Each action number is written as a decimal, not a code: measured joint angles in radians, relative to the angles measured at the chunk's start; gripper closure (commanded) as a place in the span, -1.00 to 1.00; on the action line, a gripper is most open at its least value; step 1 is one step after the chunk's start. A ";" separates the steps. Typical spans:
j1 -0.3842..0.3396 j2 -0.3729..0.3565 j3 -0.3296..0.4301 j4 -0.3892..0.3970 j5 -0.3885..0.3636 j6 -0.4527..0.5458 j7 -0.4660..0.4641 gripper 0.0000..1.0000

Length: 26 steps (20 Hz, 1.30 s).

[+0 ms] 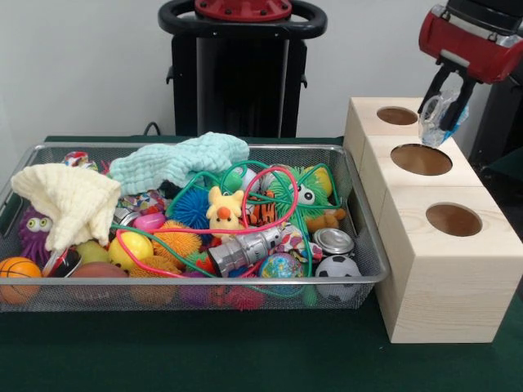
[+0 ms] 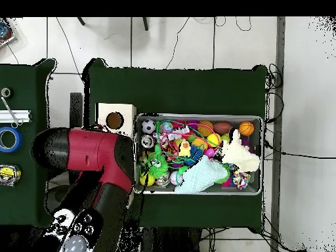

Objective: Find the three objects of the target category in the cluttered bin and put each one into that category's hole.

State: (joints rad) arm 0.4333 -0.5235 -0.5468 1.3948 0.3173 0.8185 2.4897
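Observation:
The wire mesh bin (image 1: 369,245) is full of toys: balls, spiky rubber toys, a yellow plush chick (image 1: 223,211), a silver can (image 1: 245,250), coloured cords. It also shows in the overhead view (image 2: 197,117). Right of it stand pale wooden boxes (image 1: 441,286) with three round holes (image 1: 397,116) (image 1: 421,159) (image 1: 453,219). My gripper (image 1: 444,110) hangs over the boxes, between the far hole and the middle hole. It is shut on a clear, bluish crumpled plastic thing (image 1: 435,117). In the overhead view my red arm (image 2: 98,154) hides the gripper and two holes.
A cream cloth (image 1: 69,200) and a mint cloth (image 1: 176,159) lie over the bin's toys. A soccer ball (image 1: 337,268) and a basketball (image 1: 18,272) sit at the bin's near corners. A side table in the overhead view holds tape rolls (image 2: 8,139).

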 measured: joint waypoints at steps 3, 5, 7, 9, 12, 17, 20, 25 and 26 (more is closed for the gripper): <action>0.009 0.001 0.000 0.015 0.008 -0.027 0.008 1.00; 0.014 0.001 0.000 0.029 0.012 -0.058 0.010 1.00; 0.019 0.002 0.000 0.048 0.016 -0.101 0.010 1.00; 0.022 0.004 0.000 0.066 0.018 -0.144 0.010 1.00; 0.025 0.010 0.000 0.095 0.018 -0.212 0.010 1.00; 0.035 0.027 0.000 0.142 0.021 -0.293 0.010 1.00; 0.042 0.030 -0.003 0.159 0.025 -0.309 0.010 1.00; 0.046 0.028 -0.007 0.168 0.037 -0.311 0.010 1.00; 0.049 0.029 -0.008 0.169 0.040 -0.311 0.010 1.00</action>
State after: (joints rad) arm 0.4819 -0.4946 -0.5549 1.5641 0.3570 0.5076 2.4994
